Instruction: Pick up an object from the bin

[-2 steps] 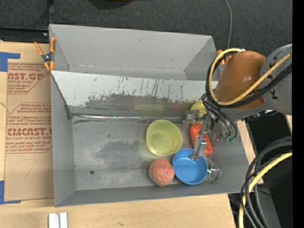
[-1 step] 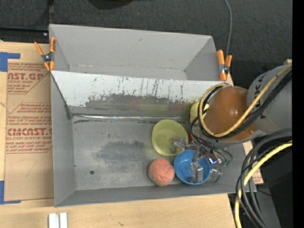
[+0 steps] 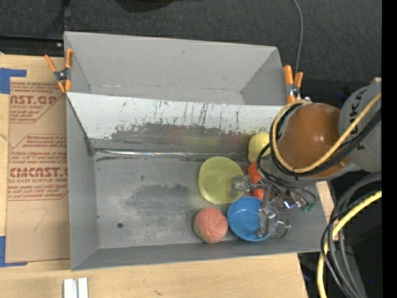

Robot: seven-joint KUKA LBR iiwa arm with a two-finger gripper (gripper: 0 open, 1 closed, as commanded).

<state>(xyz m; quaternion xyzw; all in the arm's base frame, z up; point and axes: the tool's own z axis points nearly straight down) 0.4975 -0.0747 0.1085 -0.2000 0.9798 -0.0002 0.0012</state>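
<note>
Several small things are crowded into the right-hand part of the bin (image 3: 133,197), while its left floor is left bare. Nearest, by the front wall, a pink ball (image 3: 211,225) is seen touching a blue cup (image 3: 247,219), which lies mouth up just to its right. The gripper (image 3: 271,217) is set low at the cup's right rim, among the grey metal and wires of the wrist. Whether it is open or closed cannot be told, and nothing can be said to be held. Just behind the cup a green bowl (image 3: 218,179) is found, also mouth up, with a red piece (image 3: 253,171) beside its right edge. Farther back a yellow ball (image 3: 258,146) is half hidden by the orange cover (image 3: 310,141) of the arm. The cup is judged the likeliest pick. It is taken to be light, stiff plastic with a smooth, somewhat slippery wall, unlikely to be crushed or broken. It would best be pinched across the wall at the free right rim, away from the pink ball. A shallow hold there could be lost, since a thin wall may tip or slide.
</note>
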